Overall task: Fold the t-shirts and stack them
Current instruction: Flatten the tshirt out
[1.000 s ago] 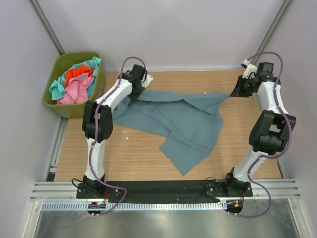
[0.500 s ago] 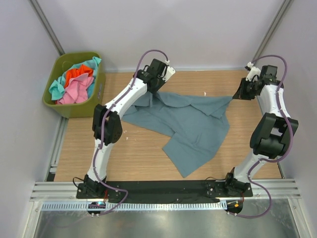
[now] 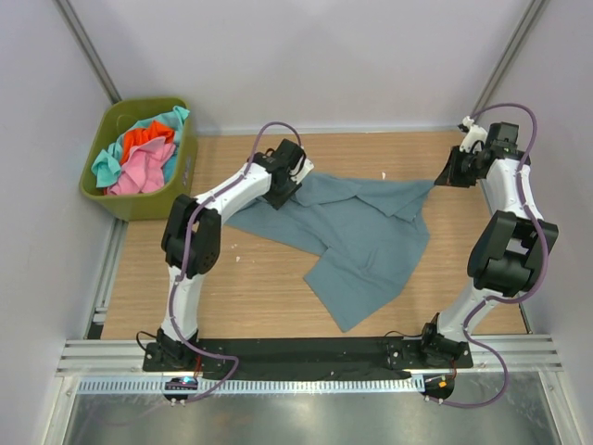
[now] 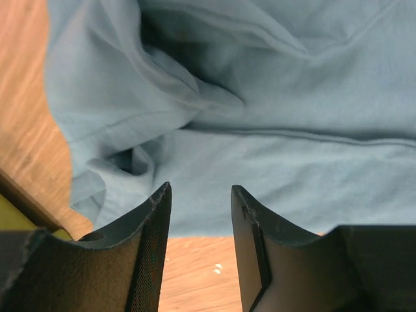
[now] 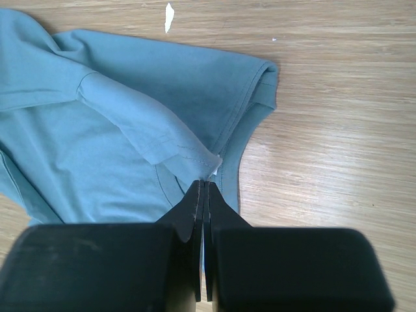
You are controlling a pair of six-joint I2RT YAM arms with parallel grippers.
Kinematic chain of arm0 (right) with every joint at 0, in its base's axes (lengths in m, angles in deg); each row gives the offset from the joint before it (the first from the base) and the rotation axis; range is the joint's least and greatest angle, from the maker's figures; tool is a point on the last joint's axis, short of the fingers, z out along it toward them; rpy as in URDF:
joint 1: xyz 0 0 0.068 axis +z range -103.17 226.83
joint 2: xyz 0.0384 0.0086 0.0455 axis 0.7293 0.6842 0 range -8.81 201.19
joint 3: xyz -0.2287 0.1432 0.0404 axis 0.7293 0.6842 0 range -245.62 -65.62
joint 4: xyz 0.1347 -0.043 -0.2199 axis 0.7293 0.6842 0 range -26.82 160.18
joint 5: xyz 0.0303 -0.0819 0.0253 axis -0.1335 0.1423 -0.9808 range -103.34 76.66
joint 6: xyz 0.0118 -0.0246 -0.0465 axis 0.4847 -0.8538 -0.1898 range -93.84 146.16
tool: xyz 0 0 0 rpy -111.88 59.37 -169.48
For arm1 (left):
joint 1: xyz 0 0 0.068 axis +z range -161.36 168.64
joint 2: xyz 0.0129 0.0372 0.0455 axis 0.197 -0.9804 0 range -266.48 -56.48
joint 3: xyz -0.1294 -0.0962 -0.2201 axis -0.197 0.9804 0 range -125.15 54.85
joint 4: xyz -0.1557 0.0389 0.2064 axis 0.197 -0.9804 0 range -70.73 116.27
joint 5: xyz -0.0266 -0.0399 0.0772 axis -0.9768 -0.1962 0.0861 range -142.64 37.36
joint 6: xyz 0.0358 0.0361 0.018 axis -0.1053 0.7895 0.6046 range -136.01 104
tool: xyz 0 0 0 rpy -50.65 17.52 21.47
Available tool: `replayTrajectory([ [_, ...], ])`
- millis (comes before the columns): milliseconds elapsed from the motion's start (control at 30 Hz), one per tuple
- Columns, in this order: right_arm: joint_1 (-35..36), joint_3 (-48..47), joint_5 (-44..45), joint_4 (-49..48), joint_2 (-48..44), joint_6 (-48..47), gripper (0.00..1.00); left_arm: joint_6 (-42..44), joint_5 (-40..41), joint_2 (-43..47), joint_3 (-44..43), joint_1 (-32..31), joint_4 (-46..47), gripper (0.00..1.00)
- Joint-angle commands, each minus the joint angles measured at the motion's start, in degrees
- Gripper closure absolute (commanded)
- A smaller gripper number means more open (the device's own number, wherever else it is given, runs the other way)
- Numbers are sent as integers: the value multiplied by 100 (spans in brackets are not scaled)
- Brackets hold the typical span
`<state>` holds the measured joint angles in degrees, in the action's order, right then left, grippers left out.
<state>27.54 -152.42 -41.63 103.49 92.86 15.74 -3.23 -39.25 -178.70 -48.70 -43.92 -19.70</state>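
Here the left hand (image 4: 200,190) hangs spread and empty, with the blue shirt (image 3: 357,232) lying rumpled on the desk (image 3: 250,287) just beneath and ahead of it. The right hand (image 5: 204,184) is pressed together, pinching the shirt's hem at its tips.

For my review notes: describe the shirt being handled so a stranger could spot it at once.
On the wooden table, the shirt lies rumpled across the middle. It is slate-blue and the only one out on the table; the other shirts, pink, orange-red and turquoise, are heaped in the green bin at the far left.
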Motion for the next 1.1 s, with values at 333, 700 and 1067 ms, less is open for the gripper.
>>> replayTrajectory([
  [333, -5, -82, -1, -112, -42, -118, 99, -759, -855, -311, -411, -49, 124, 52],
  [700, -5, 23, 70, -103, -147, -171, 99, -724, -610, -909, -851, 21, 185, 54],
  [1067, -5, 102, 34, -138, -112, -154, 99, -654, -363, -997, -1054, 100, 212, 56],
])
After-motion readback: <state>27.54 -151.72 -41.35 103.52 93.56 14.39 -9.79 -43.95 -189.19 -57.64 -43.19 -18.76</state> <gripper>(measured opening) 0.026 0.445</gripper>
